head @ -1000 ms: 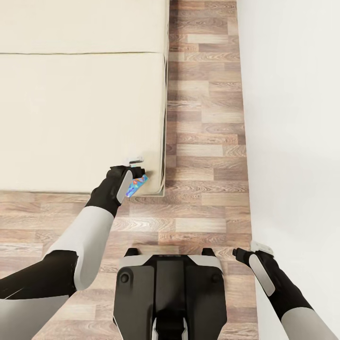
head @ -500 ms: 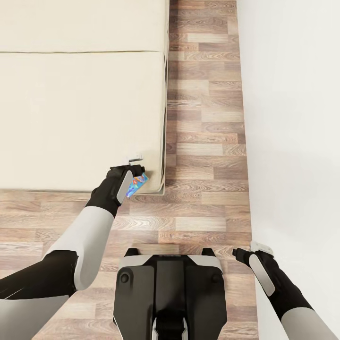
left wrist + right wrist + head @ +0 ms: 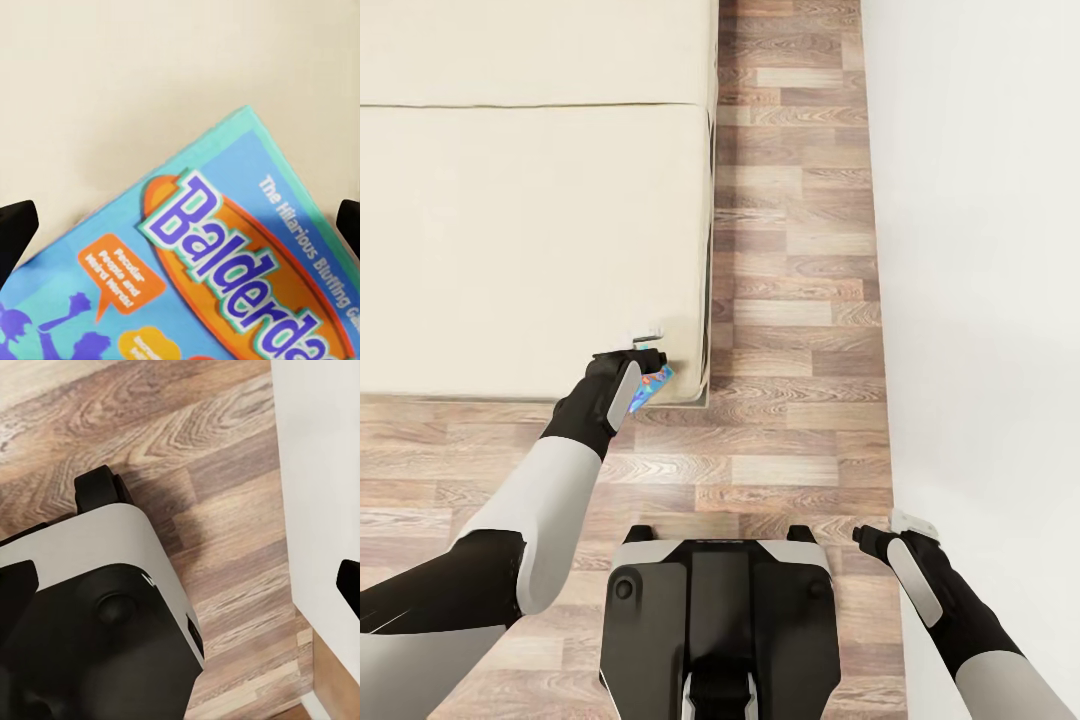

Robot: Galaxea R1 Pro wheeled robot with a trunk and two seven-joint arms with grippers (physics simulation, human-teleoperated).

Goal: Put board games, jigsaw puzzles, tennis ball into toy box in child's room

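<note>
Left gripper (image 3: 650,368) is open above the blue board game (image 3: 655,386) on the bed (image 3: 530,240) corner, at eleven o'clock from the base; right gripper (image 3: 880,528) hangs spread, empty.

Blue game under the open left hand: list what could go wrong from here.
1. The left hand is open over the blue game at the bed corner; in the head view little of the box shows past the hand. If the hand closes only on an edge, the box may tilt or slip out during the drive.
2. The right hand sits close to the white wall; turning the base could scrape it.
</note>
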